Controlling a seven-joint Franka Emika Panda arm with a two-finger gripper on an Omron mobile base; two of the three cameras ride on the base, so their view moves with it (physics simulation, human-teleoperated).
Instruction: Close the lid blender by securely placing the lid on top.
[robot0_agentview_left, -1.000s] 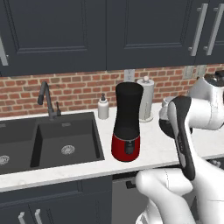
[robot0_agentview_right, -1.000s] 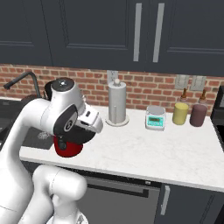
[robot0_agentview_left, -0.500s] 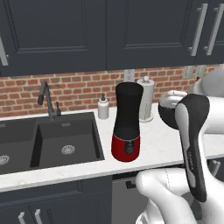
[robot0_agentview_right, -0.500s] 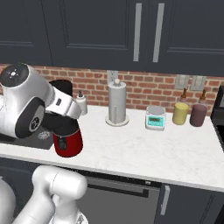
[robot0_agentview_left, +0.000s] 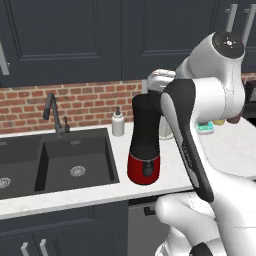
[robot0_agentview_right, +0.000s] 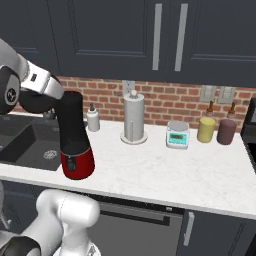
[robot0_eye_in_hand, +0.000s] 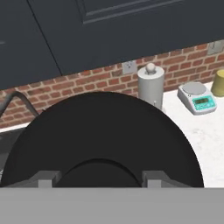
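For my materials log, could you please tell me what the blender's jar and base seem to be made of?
The blender jar looks like matte black, opaque plastic: it shows no reflections and no contents. Its rounded red base looks like glossy plastic or lacquer, judging by the soft highlights. Being rendered, neither is certain.

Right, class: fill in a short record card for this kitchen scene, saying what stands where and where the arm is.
setting: counter, brick wall, dark cupboards
blender: upright on the counter, just right of the sink
lid: black disc close before the hand camera; whether it is seated cannot be told
jaws: at the blender's top; open
by the wall, near blender: soap bottle
further right: towel roll, scale, yellow jar, dark jar
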